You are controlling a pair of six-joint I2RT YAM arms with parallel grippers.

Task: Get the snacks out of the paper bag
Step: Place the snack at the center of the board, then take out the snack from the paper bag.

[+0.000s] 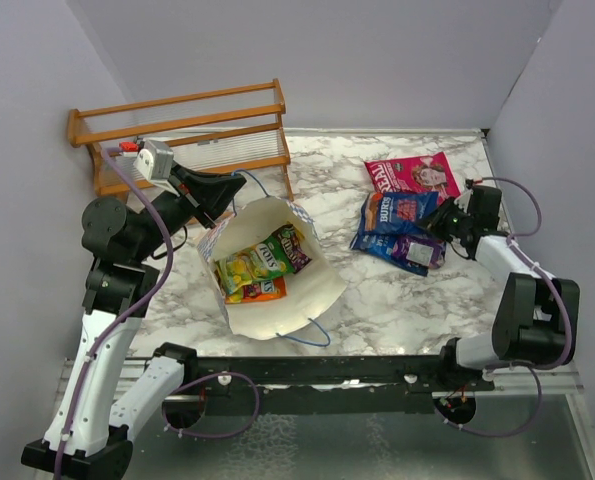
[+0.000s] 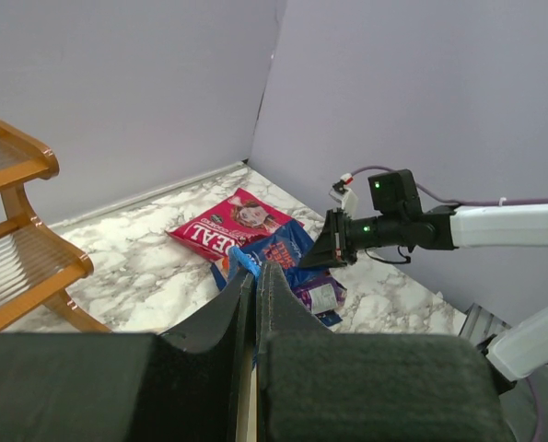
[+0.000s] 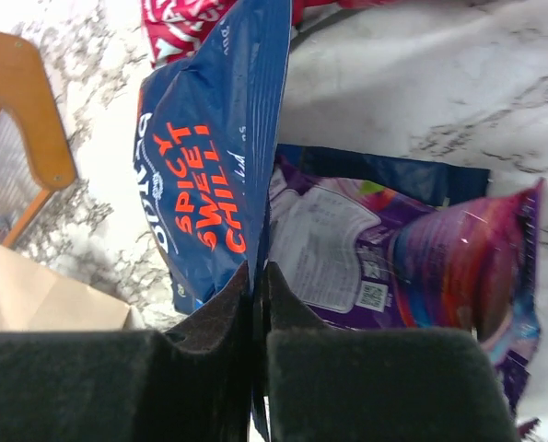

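The cream paper bag (image 1: 295,300) lies open at the table's middle. Yellow (image 1: 235,272), green (image 1: 275,258) and red-orange (image 1: 263,290) candy packs lie inside it. My left gripper (image 1: 225,208) is shut on the bag's blue cord handle (image 2: 239,261), above the far rim; its jaws (image 2: 258,276) are pressed together. The magenta-pink packet (image 1: 417,175), blue packet (image 1: 392,213) and dark purple packet (image 1: 420,250) lie on the table at right. My right gripper (image 1: 434,222) is shut on the blue packet's edge (image 3: 209,166), beside the purple packet (image 3: 421,267).
A wooden rack (image 1: 177,130) stands at the back left, just behind the left gripper and the bag. Grey walls close the table at the back and both sides. A black rail (image 1: 327,375) runs along the near edge.
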